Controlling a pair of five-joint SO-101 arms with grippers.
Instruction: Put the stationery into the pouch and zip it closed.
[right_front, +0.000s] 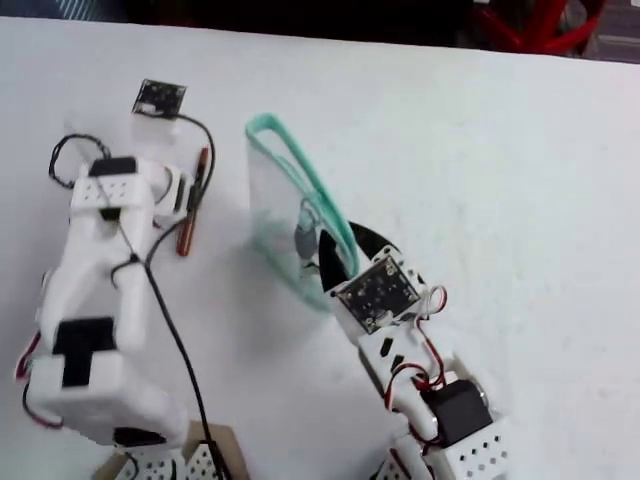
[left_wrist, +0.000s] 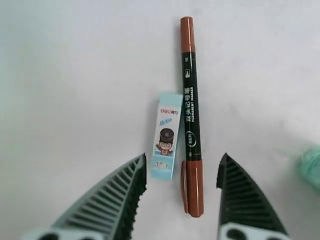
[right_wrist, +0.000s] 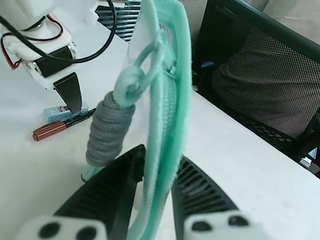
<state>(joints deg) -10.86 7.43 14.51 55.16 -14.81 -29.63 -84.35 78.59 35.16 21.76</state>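
Observation:
A brown-capped marker (left_wrist: 191, 115) with a black barrel lies flat on the white table, with a light-blue eraser (left_wrist: 167, 135) beside it. My left gripper (left_wrist: 182, 167) hovers open just above them, its fingers on either side of the marker's near end. In the high view the marker (right_front: 192, 205) lies by the left gripper (right_front: 185, 190). The clear pouch (right_front: 285, 200) with a teal zip edge stands on edge mid-table. My right gripper (right_wrist: 160, 172) is shut on the pouch's teal rim (right_wrist: 170, 100), next to the grey zip pull (right_wrist: 107, 135). The marker (right_wrist: 60, 127) and eraser (right_wrist: 62, 111) lie beyond it.
A small black circuit board (right_front: 160, 97) with a black cable is my left arm's wrist camera. A black mesh chair (right_wrist: 250, 75) stands past the table edge. Red metal parts (right_front: 540, 25) sit beyond the far right edge. The table's right half is open.

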